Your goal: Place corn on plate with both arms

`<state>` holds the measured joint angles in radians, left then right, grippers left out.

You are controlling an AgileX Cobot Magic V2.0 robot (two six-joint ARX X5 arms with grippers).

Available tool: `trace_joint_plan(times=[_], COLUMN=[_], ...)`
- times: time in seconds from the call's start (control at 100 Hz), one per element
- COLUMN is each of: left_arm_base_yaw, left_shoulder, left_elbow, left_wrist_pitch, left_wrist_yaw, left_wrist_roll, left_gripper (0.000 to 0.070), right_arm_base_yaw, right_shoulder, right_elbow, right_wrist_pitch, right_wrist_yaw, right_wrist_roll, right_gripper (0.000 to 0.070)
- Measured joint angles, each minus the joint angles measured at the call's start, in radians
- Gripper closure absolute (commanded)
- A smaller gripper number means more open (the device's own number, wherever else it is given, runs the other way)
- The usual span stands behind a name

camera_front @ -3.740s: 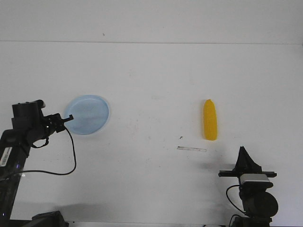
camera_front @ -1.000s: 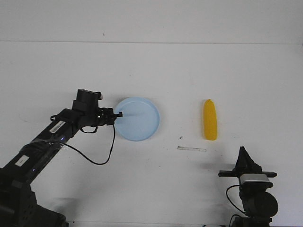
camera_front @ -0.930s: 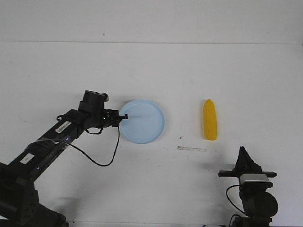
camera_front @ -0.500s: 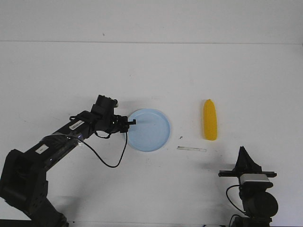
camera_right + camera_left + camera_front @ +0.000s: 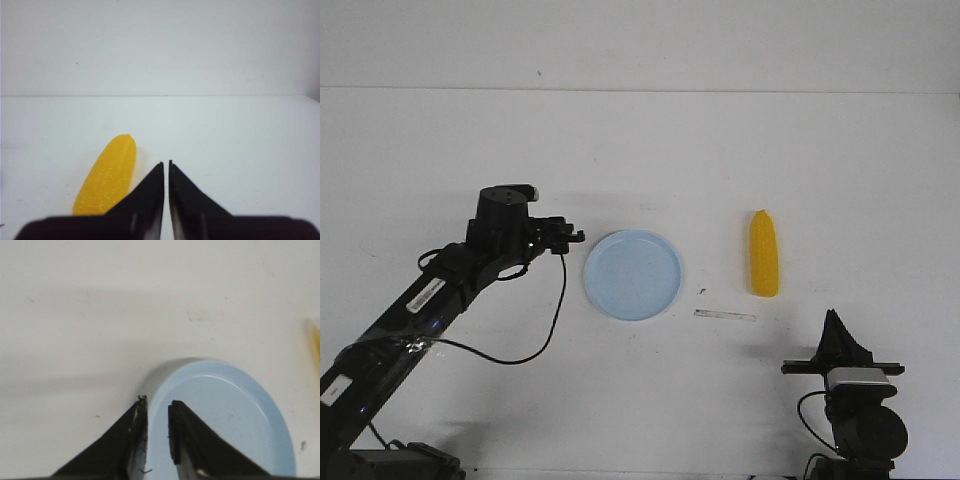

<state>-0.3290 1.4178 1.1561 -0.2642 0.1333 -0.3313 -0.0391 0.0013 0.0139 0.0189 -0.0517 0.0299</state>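
Observation:
The pale blue plate [image 5: 632,275] lies flat near the middle of the white table; it also shows in the left wrist view [image 5: 235,415]. My left gripper [image 5: 575,236] is just left of the plate, a little apart from its rim, with its jaws slightly open and empty [image 5: 156,405]. The yellow corn [image 5: 764,253] lies right of the plate, its tapered end pointing away from me. My right gripper [image 5: 837,318] rests near the front right, shut and empty. In the right wrist view [image 5: 166,162] the corn [image 5: 107,175] lies ahead and to one side of it.
A thin grey strip [image 5: 725,315] lies on the table between the plate and my right gripper, with a small dark mark [image 5: 701,291] near it. The table's back edge meets the wall [image 5: 640,90].
My left gripper dragged the plate rightward from the table's left side to the middle, then let go of its rim and drew back to the left. The right arm and corn have not moved.

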Motion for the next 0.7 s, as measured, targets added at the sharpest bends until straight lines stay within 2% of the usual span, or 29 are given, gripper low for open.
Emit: trace_joint_plan(times=[0.14,0.43,0.51,0.7], left_arm_base_yaw=[0.03,0.157,0.202,0.269], left_shoulder=[-0.109,-0.462,-0.571,-0.828], left_elbow=[-0.09,-0.404,-0.492,-0.658], left_wrist_pitch=[0.076,0.385,0.43,0.433], left_wrist_yaw=[-0.084,-0.087,-0.092,-0.093], left_wrist_roll=[0.089,0.261,0.284,0.296], left_gripper=[0.0672,0.0672,0.0672,0.0672], right_arm_base_yaw=[0.0,0.0,0.0,0.0], right_shoulder=[0.0,0.0,0.0,0.0], right_elbow=[0.0,0.0,0.0,0.0], right_wrist_pitch=[0.0,0.0,0.0,0.0], right_wrist_yaw=[0.0,0.0,0.0,0.0], right_wrist_roll=[0.0,0.0,0.0,0.0], right_gripper=[0.0685,0.0685,0.0685,0.0685])
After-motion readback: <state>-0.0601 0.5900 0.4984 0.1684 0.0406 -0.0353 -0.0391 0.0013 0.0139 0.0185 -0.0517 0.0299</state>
